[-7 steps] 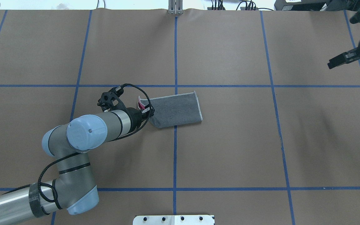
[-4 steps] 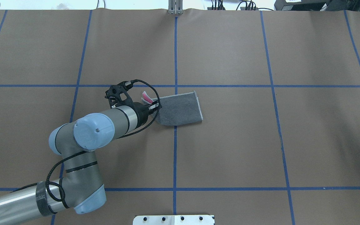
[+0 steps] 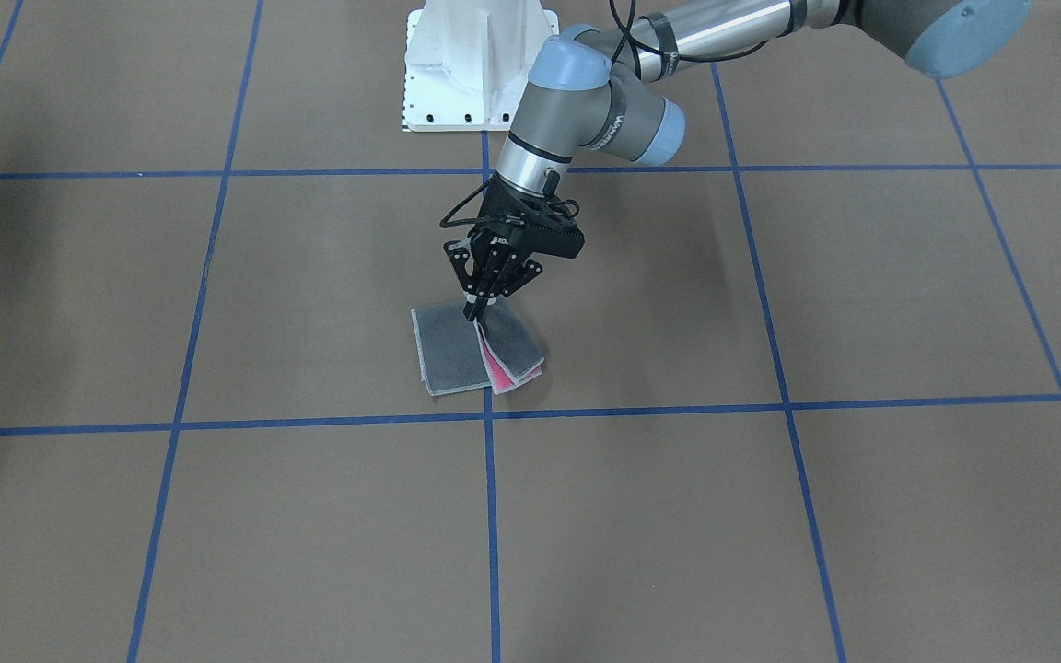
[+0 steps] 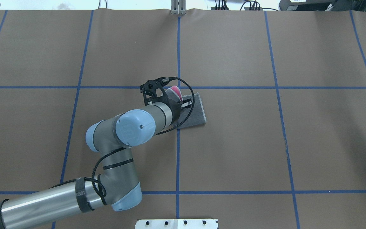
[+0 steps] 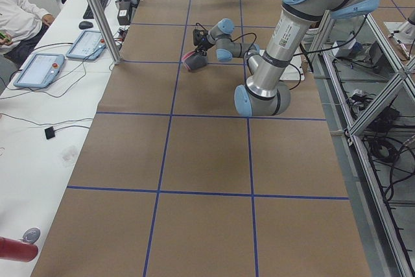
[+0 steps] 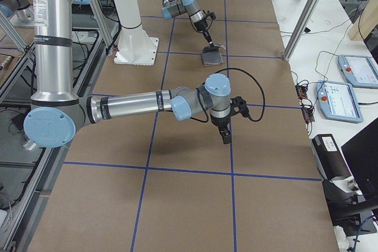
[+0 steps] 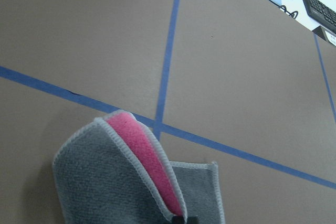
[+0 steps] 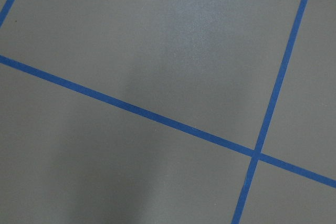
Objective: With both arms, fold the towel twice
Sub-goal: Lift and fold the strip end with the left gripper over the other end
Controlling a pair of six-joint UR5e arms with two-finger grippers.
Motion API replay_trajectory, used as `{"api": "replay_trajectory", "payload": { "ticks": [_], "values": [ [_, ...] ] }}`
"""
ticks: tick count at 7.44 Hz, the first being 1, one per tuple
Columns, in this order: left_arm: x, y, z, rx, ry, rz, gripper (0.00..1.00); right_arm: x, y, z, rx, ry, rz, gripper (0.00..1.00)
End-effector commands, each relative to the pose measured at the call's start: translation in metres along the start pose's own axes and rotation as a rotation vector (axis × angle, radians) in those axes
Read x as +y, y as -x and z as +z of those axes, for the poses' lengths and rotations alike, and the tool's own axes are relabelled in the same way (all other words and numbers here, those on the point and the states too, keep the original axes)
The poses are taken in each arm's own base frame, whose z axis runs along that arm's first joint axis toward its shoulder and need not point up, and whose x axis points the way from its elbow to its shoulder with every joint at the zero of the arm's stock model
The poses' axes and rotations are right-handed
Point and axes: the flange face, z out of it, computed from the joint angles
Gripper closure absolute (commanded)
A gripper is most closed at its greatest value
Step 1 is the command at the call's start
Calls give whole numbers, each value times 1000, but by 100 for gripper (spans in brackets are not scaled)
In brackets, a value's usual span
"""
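The towel (image 3: 446,359) is lying near the middle of the table (image 3: 770,516), just beside a crossing of the blue tape lines (image 3: 492,479). It is already doubled once, dark grey face outward. The left gripper (image 3: 474,316) is pinching 1 end of it, jaws drawn narrow on the cloth. It is holding that end up off the table, so the pink inner face is showing between 2 grey layers. The right gripper (image 6: 225,137) is hanging over bare table, well apart from the towel. Only the side view is catching it, and it is wide open.

With 1 pinch point doing the second fold, the trouble is likely sitting in those layers. They are gaping apart in the wrist view, and the looser one could be slipping out or landing askew, leaving pink exposed. Nothing is pinning the resting half, so it may be dragging across the paper instead of staying put. Letting go too high risks the flap springing back open.
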Motion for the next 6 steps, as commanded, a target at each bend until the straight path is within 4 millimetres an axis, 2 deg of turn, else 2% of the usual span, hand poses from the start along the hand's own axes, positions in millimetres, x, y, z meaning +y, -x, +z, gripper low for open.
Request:
{"api": "replay_trajectory", "payload": {
  "ticks": [1,3,5,6],
  "values": [
    [7,-16,6,5,6,3,100,1,-1,-1,1,0,9,1],
    [12,-27,6,2,-7,7,100,1,-1,-1,3,-1,12,1],
    [18,-40,18,-12,-4,18,100,0,-2,-2,3,-5,12,1],
    [18,-38,21,-18,-4,25,100,0,-2,-2,3,-4,13,1]
  ]
}}
